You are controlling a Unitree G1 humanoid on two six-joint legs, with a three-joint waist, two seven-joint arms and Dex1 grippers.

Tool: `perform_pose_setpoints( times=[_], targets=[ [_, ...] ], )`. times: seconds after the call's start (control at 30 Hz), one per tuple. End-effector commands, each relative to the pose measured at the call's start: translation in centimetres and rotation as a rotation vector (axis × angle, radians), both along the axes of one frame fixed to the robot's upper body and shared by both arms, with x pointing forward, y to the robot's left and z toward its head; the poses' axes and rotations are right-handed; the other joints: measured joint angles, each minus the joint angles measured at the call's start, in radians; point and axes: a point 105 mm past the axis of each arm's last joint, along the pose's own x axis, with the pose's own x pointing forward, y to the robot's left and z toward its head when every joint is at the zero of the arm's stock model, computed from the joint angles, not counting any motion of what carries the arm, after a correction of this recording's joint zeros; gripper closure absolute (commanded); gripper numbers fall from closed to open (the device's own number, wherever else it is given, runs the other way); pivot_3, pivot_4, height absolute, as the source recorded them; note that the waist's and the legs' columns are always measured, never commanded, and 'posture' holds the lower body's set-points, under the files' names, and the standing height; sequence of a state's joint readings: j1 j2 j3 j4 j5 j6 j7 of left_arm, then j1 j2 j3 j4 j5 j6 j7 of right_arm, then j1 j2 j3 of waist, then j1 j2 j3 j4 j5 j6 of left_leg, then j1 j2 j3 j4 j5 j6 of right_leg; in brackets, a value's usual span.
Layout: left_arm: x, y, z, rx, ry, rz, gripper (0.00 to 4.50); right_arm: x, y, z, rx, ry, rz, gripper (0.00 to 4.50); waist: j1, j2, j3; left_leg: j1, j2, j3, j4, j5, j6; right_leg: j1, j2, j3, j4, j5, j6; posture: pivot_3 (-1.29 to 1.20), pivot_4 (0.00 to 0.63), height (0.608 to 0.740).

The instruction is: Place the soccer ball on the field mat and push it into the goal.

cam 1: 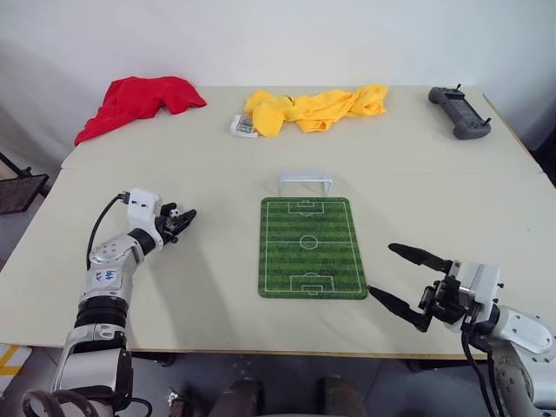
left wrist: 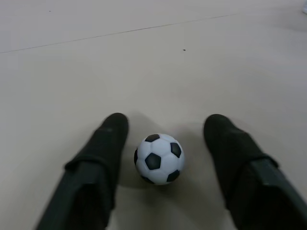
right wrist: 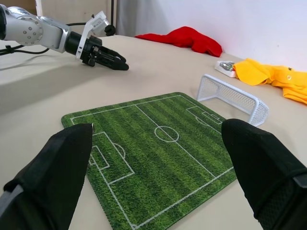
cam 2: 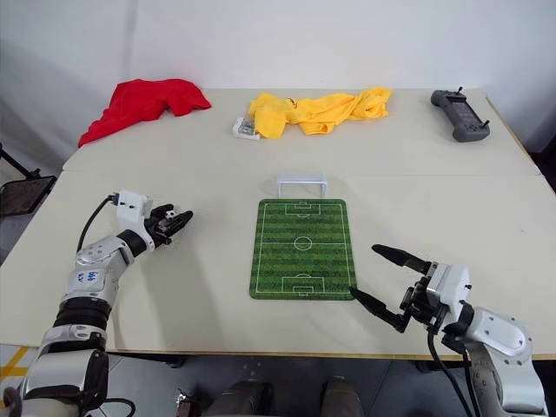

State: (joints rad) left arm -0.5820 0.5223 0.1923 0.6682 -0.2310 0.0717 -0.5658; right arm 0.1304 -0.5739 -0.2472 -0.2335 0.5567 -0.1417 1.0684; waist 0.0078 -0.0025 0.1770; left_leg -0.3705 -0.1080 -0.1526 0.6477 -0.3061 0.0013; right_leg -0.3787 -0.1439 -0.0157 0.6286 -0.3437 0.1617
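Two joined beige tabletops (cam 1: 217, 261) against white wall (cam 1: 261, 35); right gripper (cam 1: 401, 282) spread, left gripper (cam 1: 181, 221) undecidable.

soccer ball (cam 1: 175, 212): between left claw (cam 1: 182, 221) fingers | white packet (cam 1: 243, 127): partly under yellow cloth (cam 1: 317, 107)

- You have the field mat (cam 1: 311, 248) lying at the middle of the worktop (cam 1: 217, 165), with the goal (cam 1: 305, 182) just behind its far end.
- To your left of the mat, the soccer ball (left wrist: 159, 158) sits on the worktop between the fingers of the left claw (cam 1: 185, 217).
- The right claw (cam 1: 398, 279) hovers just off the mat's near right corner.
- Along the far edge you see a cloth (cam 1: 139, 102) at left, a packet (cam 1: 243, 127) touching a shirt (cam 1: 314, 108) at centre, and a controller (cam 1: 459, 112) at right.
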Motion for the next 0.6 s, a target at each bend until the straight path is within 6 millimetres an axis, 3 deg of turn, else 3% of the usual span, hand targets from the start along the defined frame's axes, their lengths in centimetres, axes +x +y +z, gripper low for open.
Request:
perform_pose_setpoints(
  times=[0.03,0.1,0.23,0.47,0.6],
  targets=[
    [-0.7,-0.1,0.2,-0.004,-0.045,-0.033,2.94,-0.2,-0.7,0.9,-0.011,-0.055,-0.031,0.0,0.0,0.0,0.0,0.0,0.0,0.0,0.0,0.0,0.0,0.0,0.0,0.0,0.0,0.0,0.0,0.0,0.15,0.74],
    [-1.0,-0.1,0.2,-0.005,-0.068,-0.039,3.6,-0.2,-0.9,0.8,-0.014,-0.058,-0.035,0.0,0.001,0.0,0.0,0.0,0.0,0.0,0.0,0.0,0.0,0.0,0.0,0.0,0.0,0.0,0.0,0.0,0.15,0.74],
    [-1.8,-1.8,2.6,-0.089,-0.168,-0.141,3.64,-0.2,-1.6,0.9,-0.029,-0.068,-0.055,0.0,0.006,0.0,0.0,0.0,0.0,0.0,0.0,0.0,0.0,0.0,0.0,0.0,0.0,0.0,0.0,0.0,0.15,0.74],
    [-7.2,-11.0,5.4,0.097,-0.199,-0.74,3.64,-1.5,-3.6,0.7,-0.109,-0.016,-0.055,0.0,0.018,0.0,0.0,-0.001,0.0,0.0,0.0,0.0,0.0,0.0,0.0,0.0,-0.001,0.0,0.0,0.0,0.15,0.74],
    [-9.4,-15.7,4.3,0.206,-0.119,-0.998,3.64,-3.0,-5.3,-0.4,-0.241,0.065,0.002,0.0,0.019,0.001,0.0,-0.001,-0.001,0.0,0.001,0.0,0.001,0.002,-0.001,0.0,-0.003,0.0,0.0,0.0,0.15,0.74]
  ],
)
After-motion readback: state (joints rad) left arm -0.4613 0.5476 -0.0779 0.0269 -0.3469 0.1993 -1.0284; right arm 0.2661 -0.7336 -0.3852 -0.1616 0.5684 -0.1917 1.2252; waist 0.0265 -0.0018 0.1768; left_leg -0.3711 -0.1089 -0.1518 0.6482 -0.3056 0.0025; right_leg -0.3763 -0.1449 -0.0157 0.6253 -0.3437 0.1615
